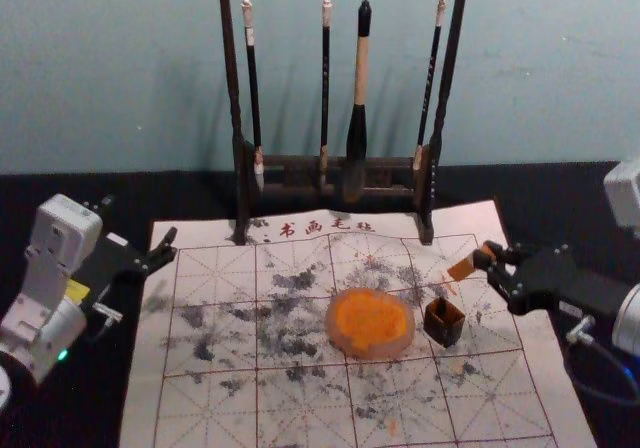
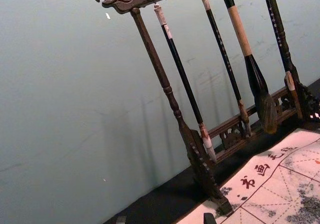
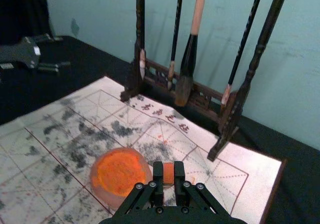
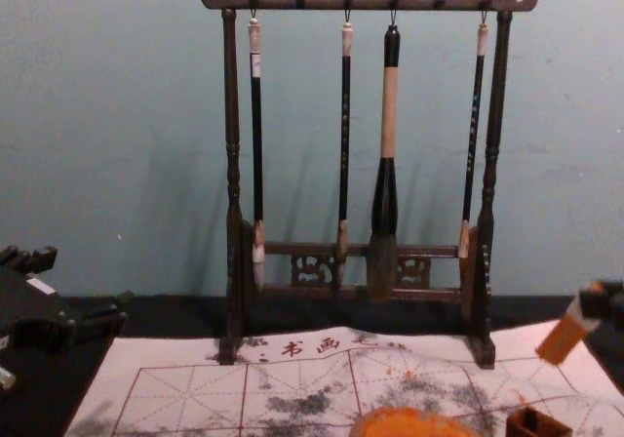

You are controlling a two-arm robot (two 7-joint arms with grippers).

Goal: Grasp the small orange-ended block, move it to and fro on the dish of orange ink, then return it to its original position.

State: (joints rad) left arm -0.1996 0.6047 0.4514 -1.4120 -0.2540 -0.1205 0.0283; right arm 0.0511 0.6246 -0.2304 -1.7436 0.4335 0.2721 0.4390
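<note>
Your right claw (image 1: 487, 260) reaches inward, roughly level, pinching the small rectangular orange-ended block (image 1: 461, 268) aslant; the round orange ink dish (image 1: 371, 352) sits lower, to its left. Your left claw (image 1: 140, 220) is parked, spread, left of the white gridded mat (image 1: 190, 408) reading "书画毛毡" (image 1: 325, 228).
</note>
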